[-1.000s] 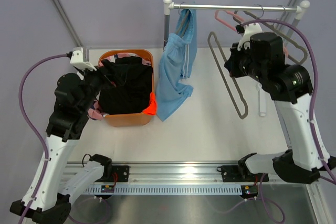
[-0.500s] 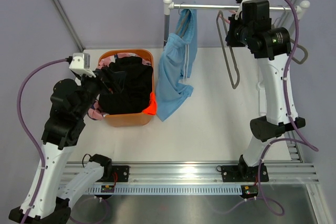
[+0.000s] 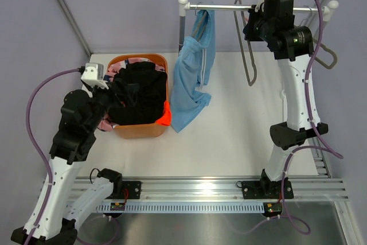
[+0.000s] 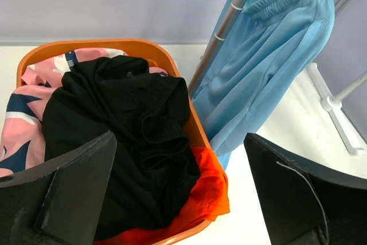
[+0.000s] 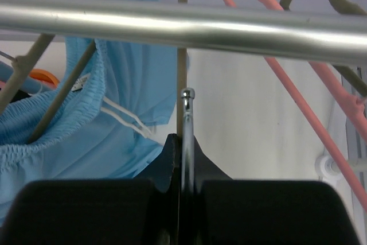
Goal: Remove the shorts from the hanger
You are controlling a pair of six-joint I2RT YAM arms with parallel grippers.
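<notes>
Overhead, wrist close-ups; blue shorts (image 3: 192, 84) shared

Right end effector (image 5: 182, 162) clamped, left end effector (image 4: 178, 142) spread.

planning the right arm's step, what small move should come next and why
Probably lift the right gripper a little so the hook of the empty hanger clears the rail and can drop over it: the hook tip sits just below the rail, held in shut jaws.

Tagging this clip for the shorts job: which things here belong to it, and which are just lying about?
Job: light blue shorts, hanging from the rail; black shorts, pink patterned shorts, orange shorts, in the basket; right pincer, gripping a grey hanger.
Lying about: pink hanger; table.
</notes>
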